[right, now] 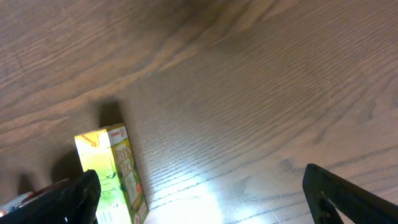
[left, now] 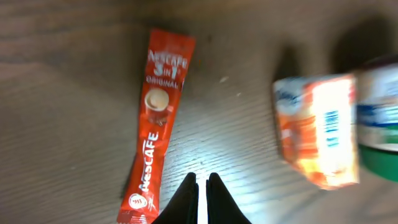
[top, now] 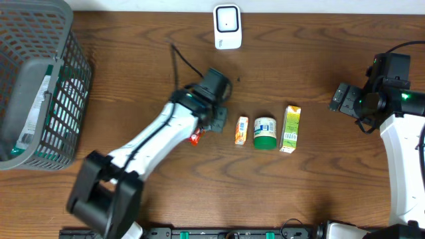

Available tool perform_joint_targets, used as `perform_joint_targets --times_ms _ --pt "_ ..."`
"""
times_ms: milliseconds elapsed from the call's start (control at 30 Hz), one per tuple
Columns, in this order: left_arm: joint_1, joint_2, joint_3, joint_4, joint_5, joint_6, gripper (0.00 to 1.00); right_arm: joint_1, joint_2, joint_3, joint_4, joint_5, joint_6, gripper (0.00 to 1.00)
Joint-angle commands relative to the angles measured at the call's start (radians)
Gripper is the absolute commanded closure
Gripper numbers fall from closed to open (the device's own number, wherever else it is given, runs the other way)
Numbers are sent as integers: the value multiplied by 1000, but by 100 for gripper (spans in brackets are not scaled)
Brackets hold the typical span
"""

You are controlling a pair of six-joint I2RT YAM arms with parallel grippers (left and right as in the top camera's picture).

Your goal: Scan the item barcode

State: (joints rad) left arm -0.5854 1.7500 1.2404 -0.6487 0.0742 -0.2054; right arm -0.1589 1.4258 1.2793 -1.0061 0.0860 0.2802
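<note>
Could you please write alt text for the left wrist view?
A red Nescafe sachet lies on the wooden table, beside the shut, empty left gripper. A blurred orange carton showing a barcode sits to the right.

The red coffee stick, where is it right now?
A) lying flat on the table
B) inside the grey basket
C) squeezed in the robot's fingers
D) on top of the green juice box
A: the red coffee stick lies flat on the table, just beside the left gripper, which is shut on nothing.
</note>
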Motion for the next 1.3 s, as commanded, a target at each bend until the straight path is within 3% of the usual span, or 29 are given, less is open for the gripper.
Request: perform_joint_targets --times_ms 0,333,467,1267 --pt "-11 69 -18 8 -129 10 91 -4 -5 2 -1 11 -8 1" --pt "6 135 -19 45 -126 26 89 -4 -5 2 -1 11 -8 1" --pt "6 135 -21 45 -100 37 79 -4 -5 2 -1 11 -8 1" --pt "6 142 -161 161 -101 37 78 -4 -5 2 -1 11 -8 1"
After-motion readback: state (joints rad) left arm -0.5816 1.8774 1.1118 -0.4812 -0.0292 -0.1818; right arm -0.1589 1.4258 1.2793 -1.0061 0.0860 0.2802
